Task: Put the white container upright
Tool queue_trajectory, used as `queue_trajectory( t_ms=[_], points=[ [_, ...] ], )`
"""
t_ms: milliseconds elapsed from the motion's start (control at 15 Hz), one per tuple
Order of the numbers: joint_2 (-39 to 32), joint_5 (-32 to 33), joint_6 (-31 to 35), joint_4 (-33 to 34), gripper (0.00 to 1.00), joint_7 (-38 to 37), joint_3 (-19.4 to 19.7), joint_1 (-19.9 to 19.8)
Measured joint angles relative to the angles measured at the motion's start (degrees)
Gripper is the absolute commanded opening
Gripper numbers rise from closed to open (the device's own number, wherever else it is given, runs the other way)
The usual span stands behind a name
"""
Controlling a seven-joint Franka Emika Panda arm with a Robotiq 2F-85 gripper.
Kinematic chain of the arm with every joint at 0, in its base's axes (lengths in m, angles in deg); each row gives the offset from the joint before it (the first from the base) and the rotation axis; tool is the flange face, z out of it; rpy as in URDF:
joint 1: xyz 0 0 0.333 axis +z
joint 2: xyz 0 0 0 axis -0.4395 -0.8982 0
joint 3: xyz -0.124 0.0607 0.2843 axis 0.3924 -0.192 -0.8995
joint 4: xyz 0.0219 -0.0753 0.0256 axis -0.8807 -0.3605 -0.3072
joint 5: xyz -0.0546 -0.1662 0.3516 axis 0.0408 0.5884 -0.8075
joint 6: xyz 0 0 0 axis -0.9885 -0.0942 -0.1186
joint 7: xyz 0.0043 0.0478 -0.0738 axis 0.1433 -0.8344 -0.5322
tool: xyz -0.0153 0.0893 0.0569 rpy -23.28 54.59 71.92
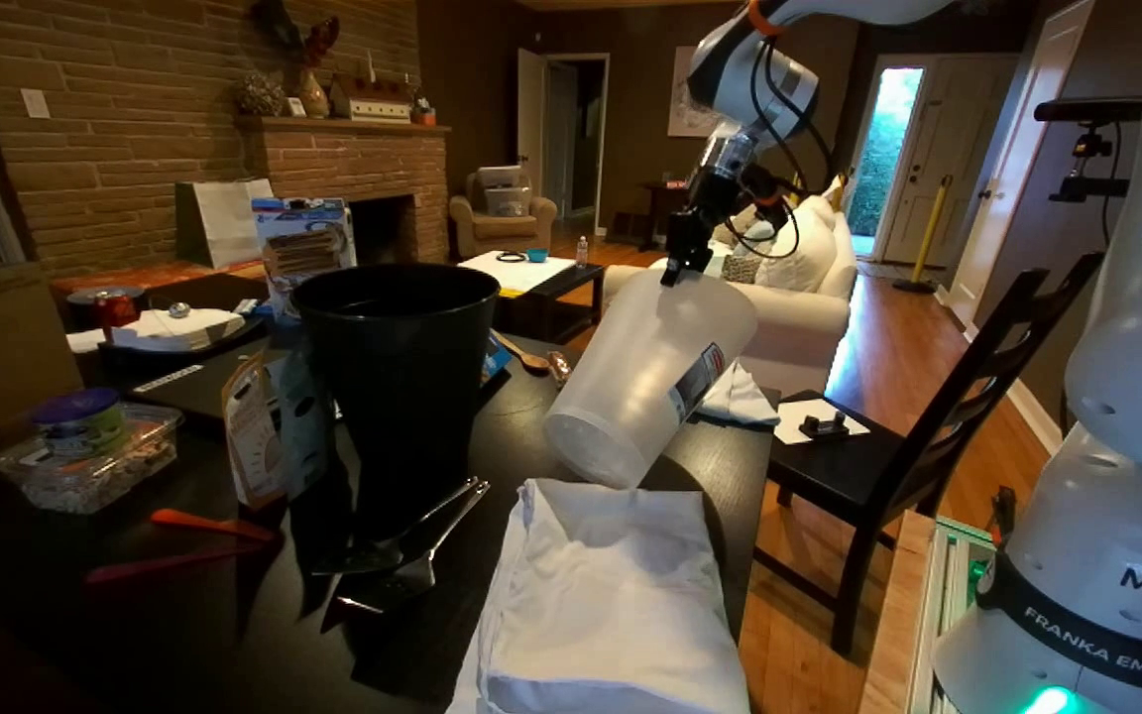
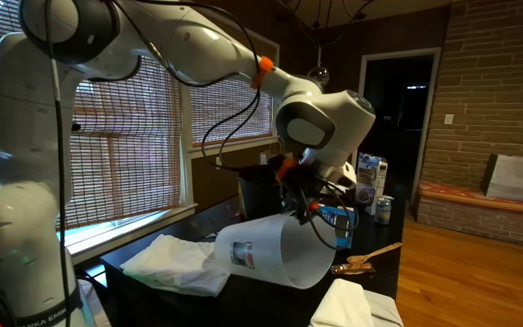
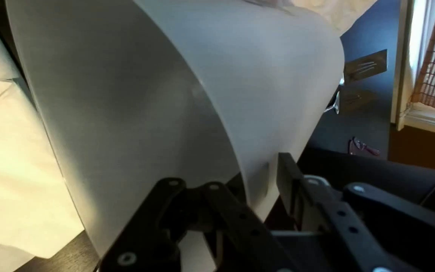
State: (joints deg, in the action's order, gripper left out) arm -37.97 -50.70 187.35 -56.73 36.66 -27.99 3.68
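The white container (image 1: pixel 630 372) is a translucent tapered bin. It lies tipped on its side on the dark table, its base toward the big folded white cloth; its label shows in an exterior view (image 2: pixel 243 254). Its mouth opens away from that cloth. My gripper (image 1: pixel 682 268) is at the upper part of the rim; it also shows in an exterior view (image 2: pixel 294 217). In the wrist view the jaws (image 3: pixel 264 168) straddle the container wall (image 3: pixel 270 75), one finger inside and one outside. The outer finger is pressed against the wall. The inner finger is partly hidden behind it.
A black bin (image 1: pixel 393 387) stands upright beside the container. A folded white cloth (image 1: pixel 621 595) lies by the base, and another white cloth (image 2: pixel 343 304) near the table edge by the mouth. Metal utensils (image 1: pixel 422 555), a wooden spoon (image 2: pixel 375 254) and a blue box (image 2: pixel 341 222) are around.
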Motion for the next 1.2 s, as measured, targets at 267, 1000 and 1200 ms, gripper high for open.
queue_trajectory(
  t_ms=[267,1000,1200],
  points=[
    [3.5,7.0,1.9,-0.2,0.04,-2.3,-0.6,2.0],
    [13.4,22.6,10.8,-7.2,0.04,-5.7,-2.7,6.8],
    [16.6,25.1,15.0,-10.8,0.04,-6.1,-3.1,7.7]
  ],
)
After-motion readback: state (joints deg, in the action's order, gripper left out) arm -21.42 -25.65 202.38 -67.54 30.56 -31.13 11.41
